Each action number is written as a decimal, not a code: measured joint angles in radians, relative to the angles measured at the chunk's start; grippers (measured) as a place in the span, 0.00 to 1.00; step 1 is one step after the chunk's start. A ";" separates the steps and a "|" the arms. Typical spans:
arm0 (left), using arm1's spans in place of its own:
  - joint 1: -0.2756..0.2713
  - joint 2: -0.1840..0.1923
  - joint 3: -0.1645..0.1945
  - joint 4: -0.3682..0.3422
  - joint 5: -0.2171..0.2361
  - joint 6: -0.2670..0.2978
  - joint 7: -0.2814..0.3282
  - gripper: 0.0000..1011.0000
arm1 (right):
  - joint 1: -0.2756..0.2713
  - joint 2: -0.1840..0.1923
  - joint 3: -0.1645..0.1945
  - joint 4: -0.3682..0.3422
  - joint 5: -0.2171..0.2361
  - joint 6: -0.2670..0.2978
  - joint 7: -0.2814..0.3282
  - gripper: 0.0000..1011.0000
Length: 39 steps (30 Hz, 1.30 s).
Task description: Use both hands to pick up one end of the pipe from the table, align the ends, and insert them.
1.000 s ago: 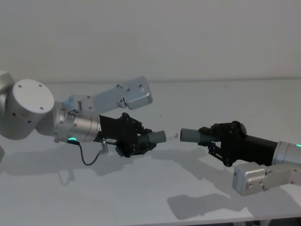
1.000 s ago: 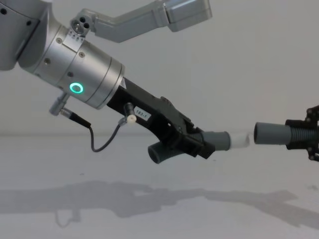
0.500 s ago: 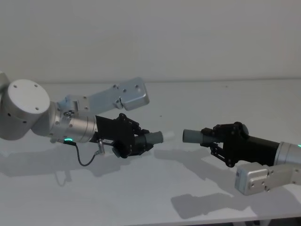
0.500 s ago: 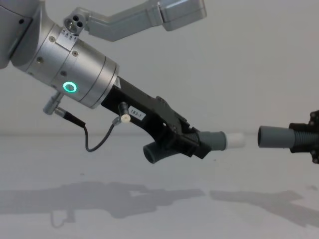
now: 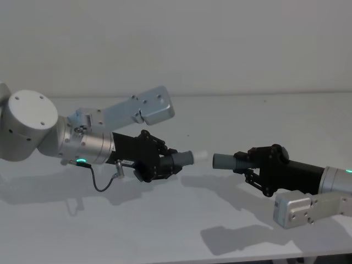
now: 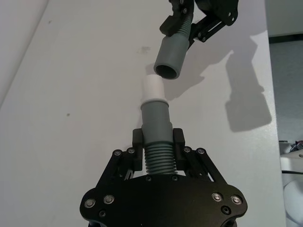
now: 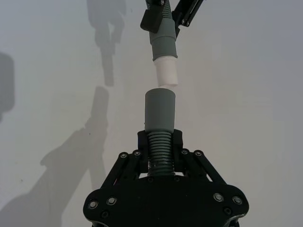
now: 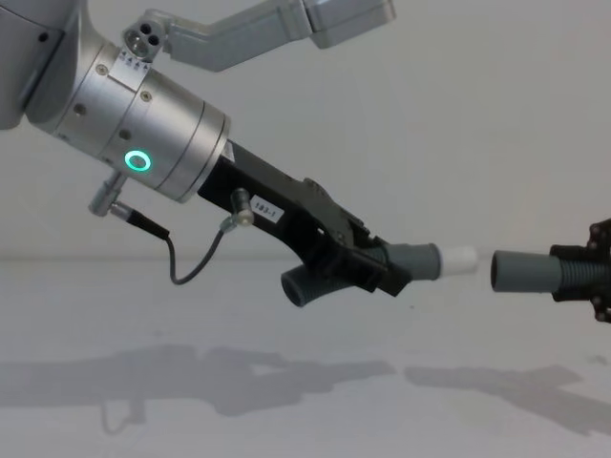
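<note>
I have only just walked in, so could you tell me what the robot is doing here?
The left gripper holds one grey tube piece with a white tip, and the right gripper holds the other tube piece. Both are above the table, ends facing each other with a small gap, not yet inserted.

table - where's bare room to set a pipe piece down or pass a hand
The table is bare in front of both grippers and behind them toward the wall. It is crowded at mid-height: the left gripper is shut on the white-tipped pipe piece, the right gripper is shut on the other pipe piece, and only a narrow gap separates their ends.
</note>
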 joint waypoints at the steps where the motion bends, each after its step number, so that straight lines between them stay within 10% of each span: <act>1: -0.002 -0.001 0.001 0.002 -0.003 0.000 -0.003 0.33 | 0.000 -0.001 0.000 0.001 0.000 0.000 0.001 0.25; 39: -0.033 -0.011 0.039 0.016 -0.039 0.016 -0.017 0.33 | -0.006 -0.013 0.025 -0.022 0.018 -0.046 0.033 0.25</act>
